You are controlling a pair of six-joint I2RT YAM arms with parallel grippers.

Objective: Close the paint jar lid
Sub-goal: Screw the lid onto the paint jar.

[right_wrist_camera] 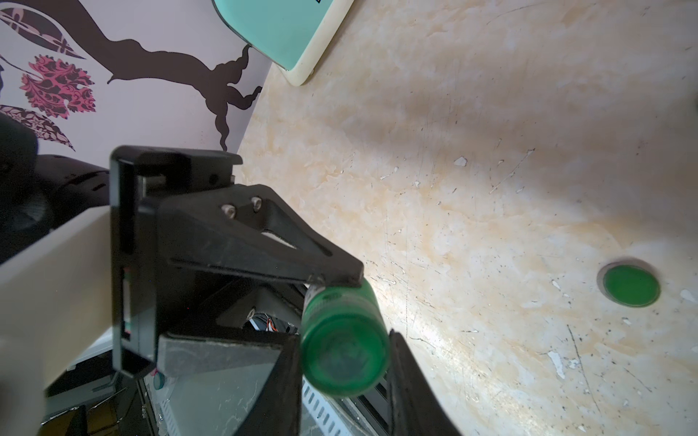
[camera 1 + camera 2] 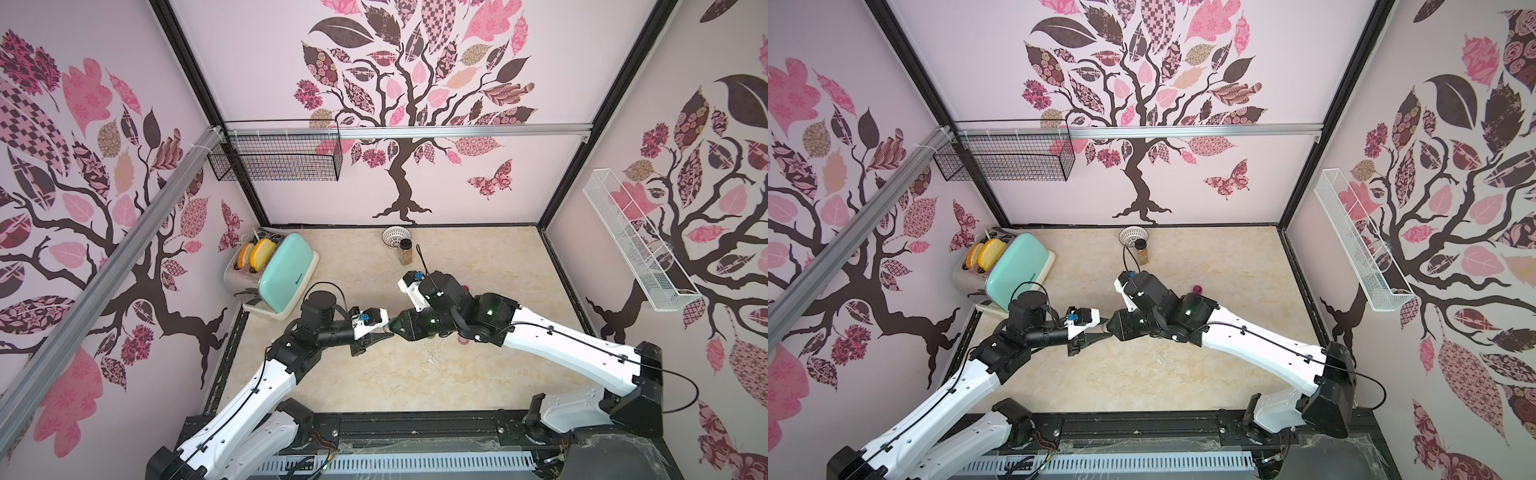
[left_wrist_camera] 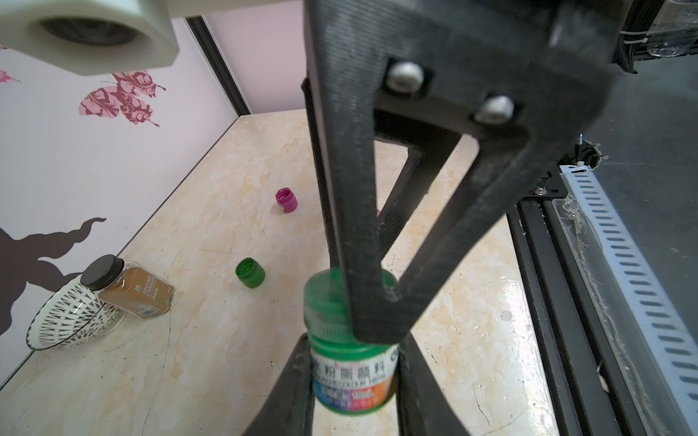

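L gripper clamped on body of paint jar. R gripper clamped on green lid, which sits over the jar neck. In both top views the pair meets just below frame centre. Jar looks held off the table and tipped well over btwn the two claws. Cannot tell if thread is engaged; lid looks a bit skewed vs. neck in L wrist view. Risks (judgement): twisting w/ axes misaligned could cross-thread or pop the lid off. W/ jar tipped, a lost lid could spill paint. L grip on the slick label may let jar spin w/ lid instead of tightening. Room: black rail bounds lower edge of frame; bare table above it, ample space. Loose green cap lies on table near the work, hidden in top views. Magenta pot sits right of centre, just beyond R arm; an elbow swing could knock either. Further up: mint toaster at left wall. Cinnamon jar just beside bowl at back wall, well apart from work.
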